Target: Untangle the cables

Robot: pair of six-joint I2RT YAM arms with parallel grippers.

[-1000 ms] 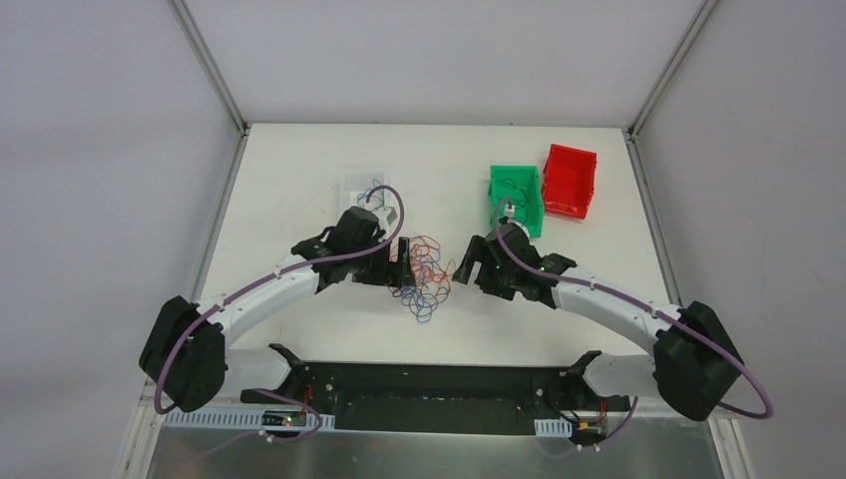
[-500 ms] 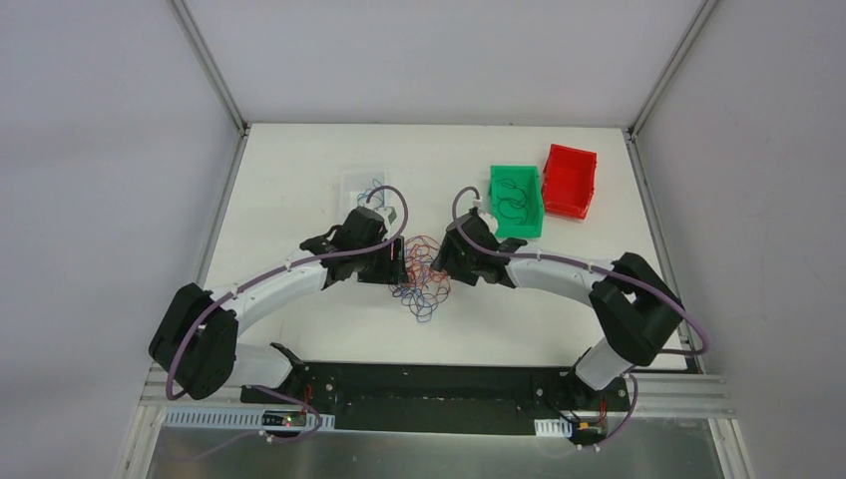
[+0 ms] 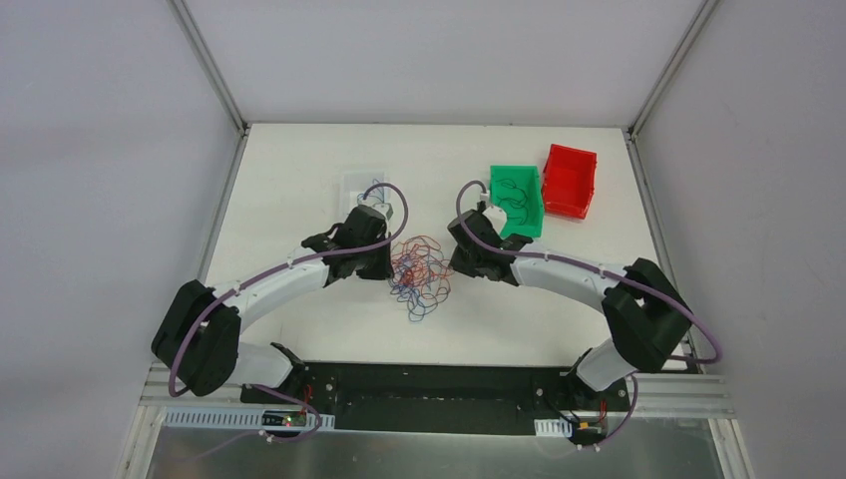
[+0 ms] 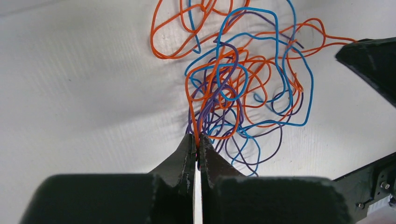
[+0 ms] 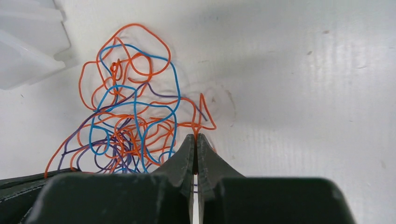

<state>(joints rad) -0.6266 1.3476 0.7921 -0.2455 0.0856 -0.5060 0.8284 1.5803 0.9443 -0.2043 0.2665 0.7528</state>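
The cables point(image 3: 419, 274), thin orange, blue and purple ones in one tangle, lie on the white table point(image 3: 289, 200), to the left of the green bin point(image 3: 537, 215) and nearer to my bases than it. My left gripper point(image 4: 197, 140) is at the side of the tangle away from the bin, pinched closed on some orange and purple strands. My right gripper point(image 5: 195, 137) is at the side facing the bin, closed on one orange strand. Inside the knot I cannot follow single strands, and from above my wrists hide the fingertips.
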